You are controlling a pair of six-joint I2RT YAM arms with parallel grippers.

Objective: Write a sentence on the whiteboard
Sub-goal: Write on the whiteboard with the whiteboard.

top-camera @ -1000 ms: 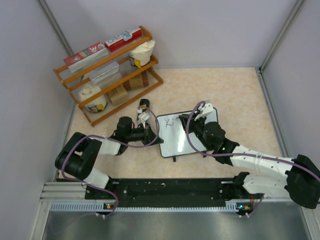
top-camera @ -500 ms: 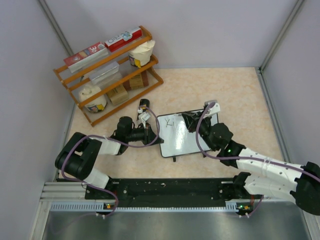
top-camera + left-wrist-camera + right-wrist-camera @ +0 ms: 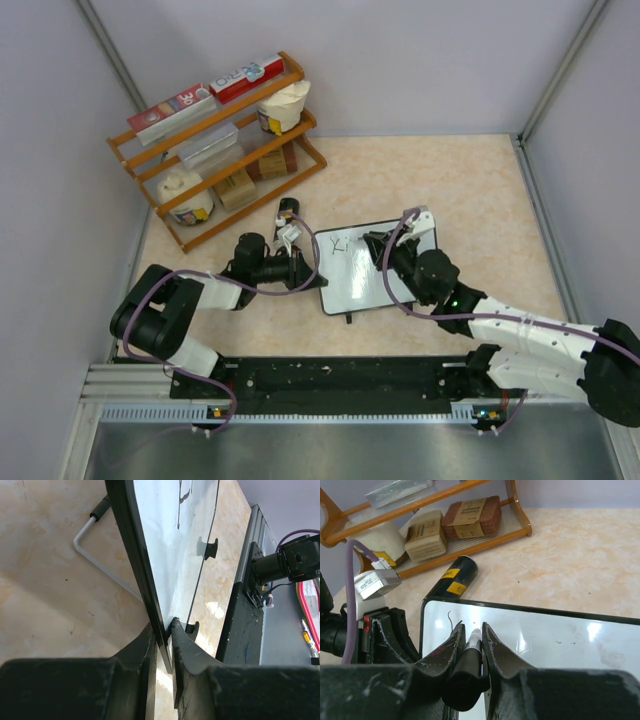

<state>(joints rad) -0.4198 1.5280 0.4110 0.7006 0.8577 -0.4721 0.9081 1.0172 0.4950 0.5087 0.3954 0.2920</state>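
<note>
Clutching the marker (image 3: 469,660), the right pincer (image 3: 472,627) has edged leftward across the whiteboard (image 3: 355,282) the left pincer (image 3: 164,625) clamps.

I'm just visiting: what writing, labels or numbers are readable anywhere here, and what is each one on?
"3D": seems so, on the red and white box atop the wooden rack.
"Y" or "X", then a short stroke: marker strokes on the whiteboard; no whole word yet.
Second red box, brown boxes, black can with yellow labels: print too small to read.
</note>
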